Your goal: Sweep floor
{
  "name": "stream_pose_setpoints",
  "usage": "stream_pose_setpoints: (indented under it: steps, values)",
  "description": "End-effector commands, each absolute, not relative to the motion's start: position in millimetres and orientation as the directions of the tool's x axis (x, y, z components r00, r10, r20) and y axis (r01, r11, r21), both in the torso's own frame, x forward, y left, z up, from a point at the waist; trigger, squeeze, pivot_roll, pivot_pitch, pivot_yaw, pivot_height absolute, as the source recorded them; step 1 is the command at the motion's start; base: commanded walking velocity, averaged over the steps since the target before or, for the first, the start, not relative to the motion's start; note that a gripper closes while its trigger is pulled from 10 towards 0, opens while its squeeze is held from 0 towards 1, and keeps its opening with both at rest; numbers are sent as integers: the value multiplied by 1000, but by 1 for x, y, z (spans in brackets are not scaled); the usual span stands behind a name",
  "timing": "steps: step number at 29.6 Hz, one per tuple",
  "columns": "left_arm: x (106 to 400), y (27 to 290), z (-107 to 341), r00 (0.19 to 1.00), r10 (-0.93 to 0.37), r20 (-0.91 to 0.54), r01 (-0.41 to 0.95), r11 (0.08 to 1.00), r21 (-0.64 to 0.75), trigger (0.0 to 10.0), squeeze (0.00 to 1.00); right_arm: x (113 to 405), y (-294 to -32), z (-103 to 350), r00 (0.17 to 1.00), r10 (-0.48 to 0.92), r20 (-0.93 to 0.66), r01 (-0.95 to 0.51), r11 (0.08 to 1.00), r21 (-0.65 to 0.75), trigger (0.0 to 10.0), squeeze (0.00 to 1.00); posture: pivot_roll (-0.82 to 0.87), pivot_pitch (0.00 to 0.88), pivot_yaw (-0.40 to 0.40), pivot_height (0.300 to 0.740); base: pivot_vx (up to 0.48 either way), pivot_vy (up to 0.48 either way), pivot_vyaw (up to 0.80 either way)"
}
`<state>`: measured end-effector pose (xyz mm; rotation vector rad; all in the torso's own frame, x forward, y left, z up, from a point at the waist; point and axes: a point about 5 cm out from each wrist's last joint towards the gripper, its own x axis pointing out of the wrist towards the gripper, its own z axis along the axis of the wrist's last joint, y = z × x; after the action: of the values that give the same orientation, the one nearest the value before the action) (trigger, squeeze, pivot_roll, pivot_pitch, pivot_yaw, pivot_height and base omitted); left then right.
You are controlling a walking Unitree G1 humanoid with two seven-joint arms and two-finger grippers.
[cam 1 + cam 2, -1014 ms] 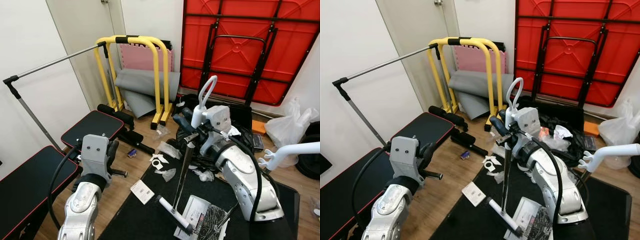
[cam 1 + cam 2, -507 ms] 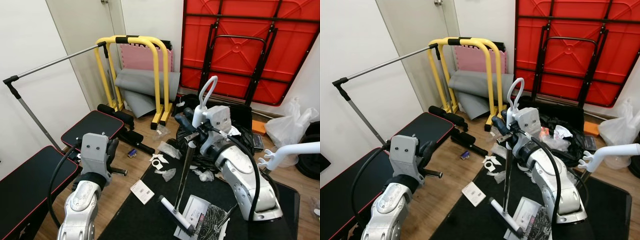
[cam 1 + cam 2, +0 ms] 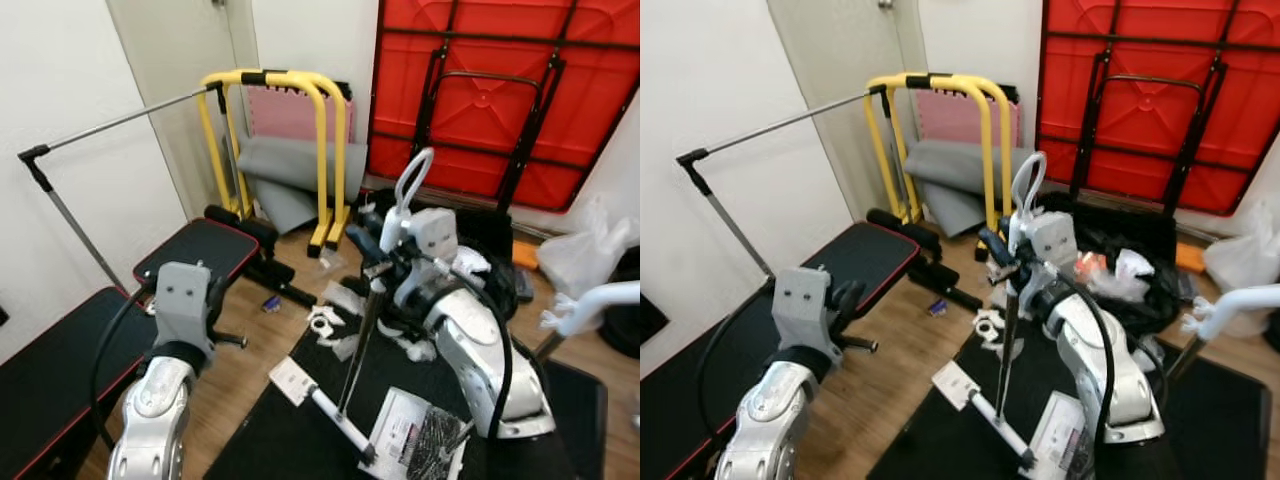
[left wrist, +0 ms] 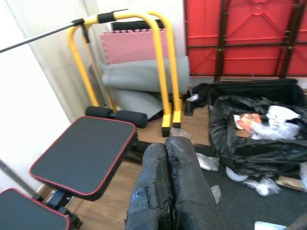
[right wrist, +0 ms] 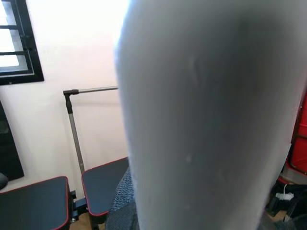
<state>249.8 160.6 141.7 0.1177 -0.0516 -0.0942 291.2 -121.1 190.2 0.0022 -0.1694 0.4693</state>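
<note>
A cluttered home gym room: weight bench (image 3: 196, 255), yellow dip bars (image 3: 275, 140), folded mats (image 3: 290, 175).

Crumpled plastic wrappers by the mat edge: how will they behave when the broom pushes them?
The plastic wrappers look thin and crumpled, so probably light and floppy, likelier to skid or flip than roll. The broom held by the right gripper may ride over them where the black mat begins.

Silver arms — grey box wrists, black cables, black textured claw fingers (image 4: 170, 187).

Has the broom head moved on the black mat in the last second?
Yes. The broom head slid left across the black mat, away from the white paper.
</note>
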Motion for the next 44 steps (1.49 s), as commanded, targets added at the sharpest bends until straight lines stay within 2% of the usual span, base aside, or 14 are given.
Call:
stream_pose_setpoints:
  steps: [1,19,29,38,43,44]
  values:
    - [249,167,139,998,-40,38,34,991,127,10000,0,292,-119,197,872,451,193,-449,892,-53,10000,0,-189,0,29,740,0,319,0]
    - [249,167,141,998,-37,45,31,990,135,10000,0,295,-120,199,883,426,198,-422,904,-65,10000,0,-158,0,20,740,0,331,0]
    - [249,165,142,998,-46,51,39,991,124,10000,0,299,-122,202,898,382,217,-387,922,-23,10000,0,-157,0,21,740,0,0,0]
    - [248,166,142,998,-42,51,36,992,122,10000,0,297,-119,201,893,399,209,-405,914,-16,10000,0,-150,0,19,740,0,0,0]
    - [246,169,145,998,-37,59,30,993,113,10000,0,297,-117,205,889,402,217,-412,911,-2,10000,0,-152,0,21,740,0,0,-743]
    - [246,169,145,998,-39,57,32,993,118,10000,0,298,-117,206,890,400,218,-417,908,34,10000,0,-151,0,20,740,266,0,-444]
